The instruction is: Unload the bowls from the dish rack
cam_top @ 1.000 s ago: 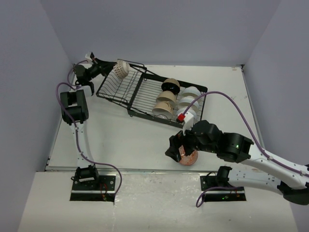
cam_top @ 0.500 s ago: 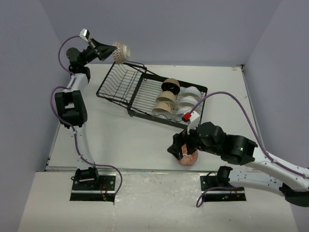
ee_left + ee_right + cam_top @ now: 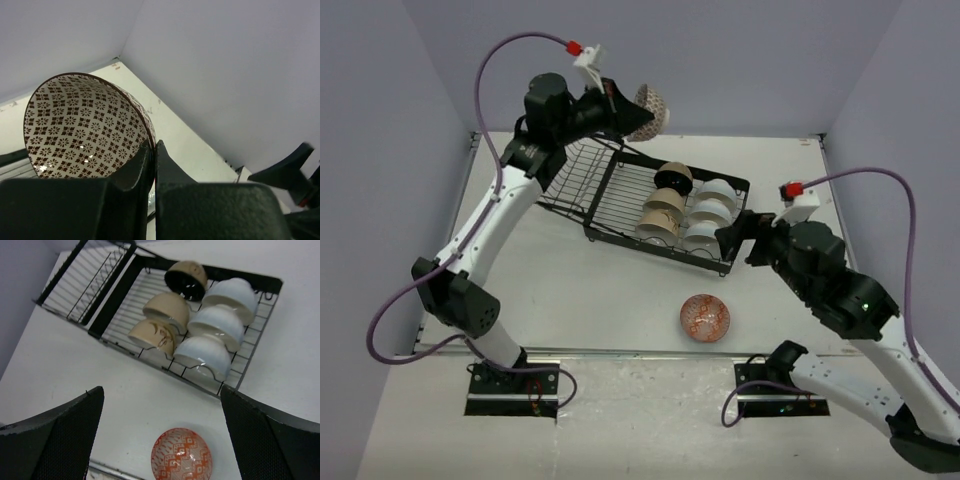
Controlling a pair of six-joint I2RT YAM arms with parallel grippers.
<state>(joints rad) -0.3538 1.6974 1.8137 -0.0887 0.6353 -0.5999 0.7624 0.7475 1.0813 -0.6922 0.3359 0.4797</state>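
left gripper (image 3: 153, 155) clamped on the rim of the brown-patterned bowl (image 3: 85, 125), held in the air over the middle of the dish rack's (image 3: 582, 185) back edge. right gripper (image 3: 735, 240) wide open, empty, just beside the rack's right end. six racked bowls (image 3: 210, 322) lie nearest it. orange bowl (image 3: 705, 318) sits on the table (image 3: 570, 290).

A robotics lab cell is indicated — a white table (image 3: 570, 290) is boxed in by plain grey walls (image 3: 380, 150), two cabled arms (image 3: 485, 215) are bolted to plates (image 3: 515, 382) at 6 o'clock, and a dish rack (image 3: 603, 195) is staged toward 12.
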